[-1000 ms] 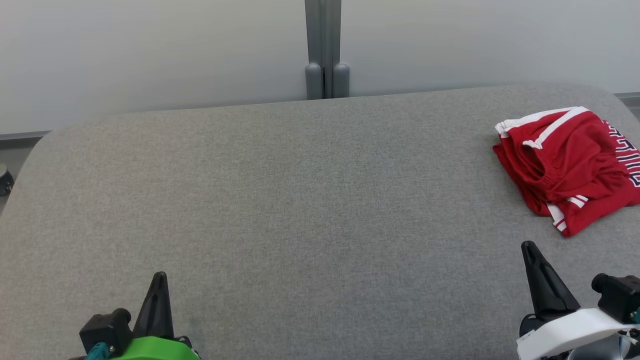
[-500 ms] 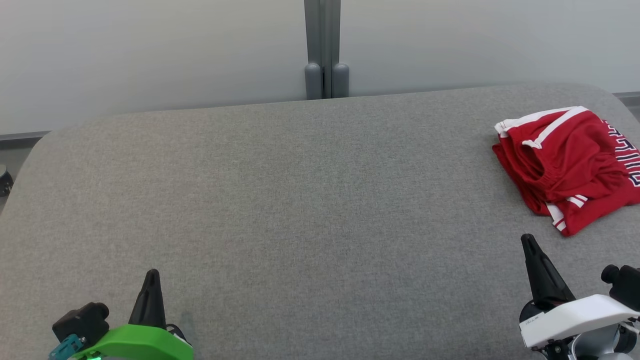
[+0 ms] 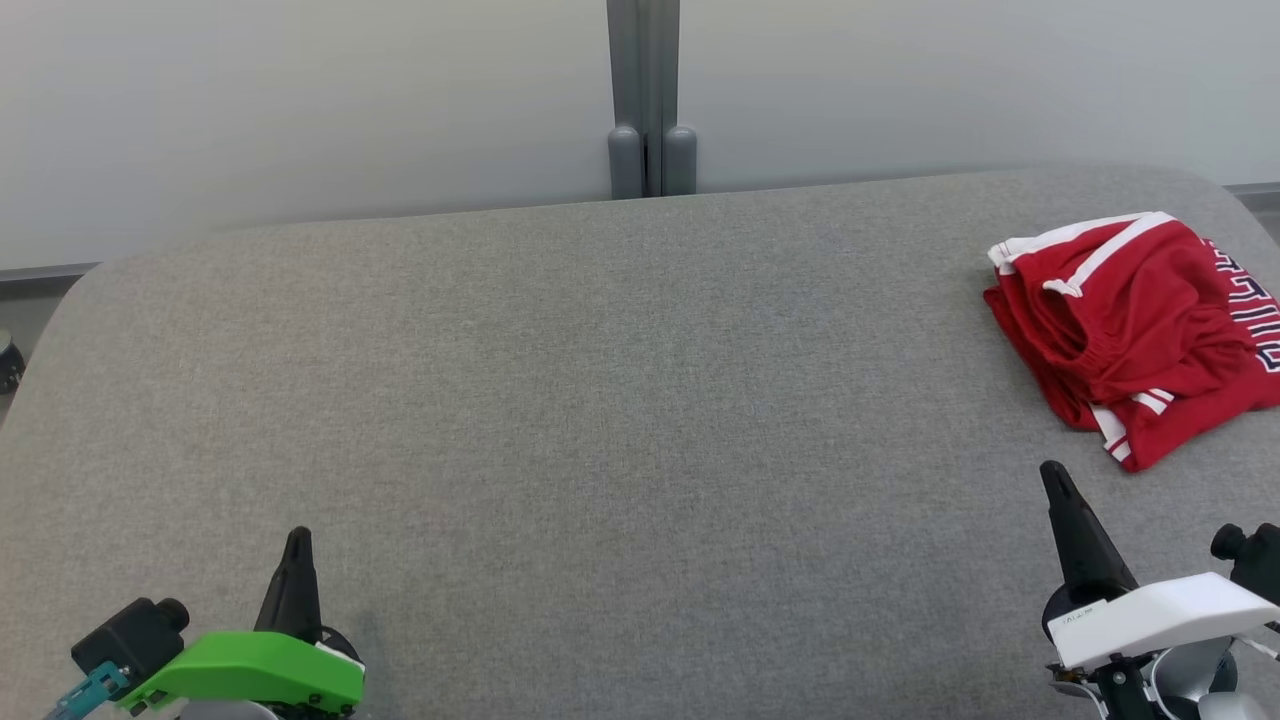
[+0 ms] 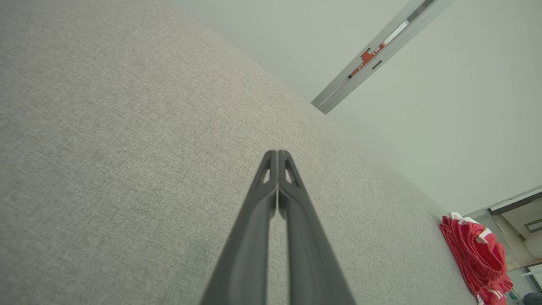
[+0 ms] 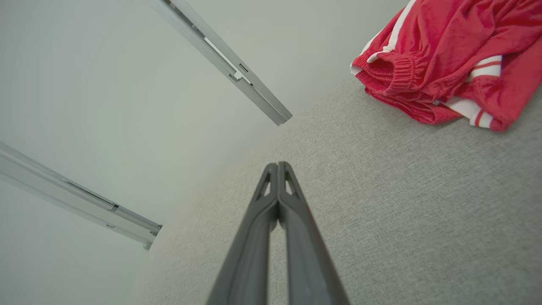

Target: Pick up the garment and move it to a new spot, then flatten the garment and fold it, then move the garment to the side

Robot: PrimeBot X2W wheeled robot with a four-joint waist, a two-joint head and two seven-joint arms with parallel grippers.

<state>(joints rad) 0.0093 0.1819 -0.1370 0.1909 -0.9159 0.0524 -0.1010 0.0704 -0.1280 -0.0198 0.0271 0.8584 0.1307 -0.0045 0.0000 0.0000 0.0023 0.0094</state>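
The garment [image 3: 1140, 335] is a pair of red shorts with white stripes and dark lettering, lying bunched and folded at the far right of the grey padded table [image 3: 600, 400]. It also shows in the right wrist view as the garment [image 5: 449, 63] at the upper right, and small in the left wrist view as the garment [image 4: 478, 254]. My right gripper [image 3: 1052, 472] is shut and empty, a little nearer to me than the shorts and apart from them. My left gripper [image 3: 297, 535] is shut and empty at the lower left, far from the shorts.
A pale wall with a grey vertical post [image 3: 645, 100] runs behind the table's rounded far edge. The table's grey fabric stretches wide between the two grippers. A dark object [image 3: 8, 362] sits on the floor off the left edge.
Both arms have tilted and drawn slightly back toward me; the left gripper slid left and slightly higher in the picture, the right tip rose a little. The shorts have not moved.
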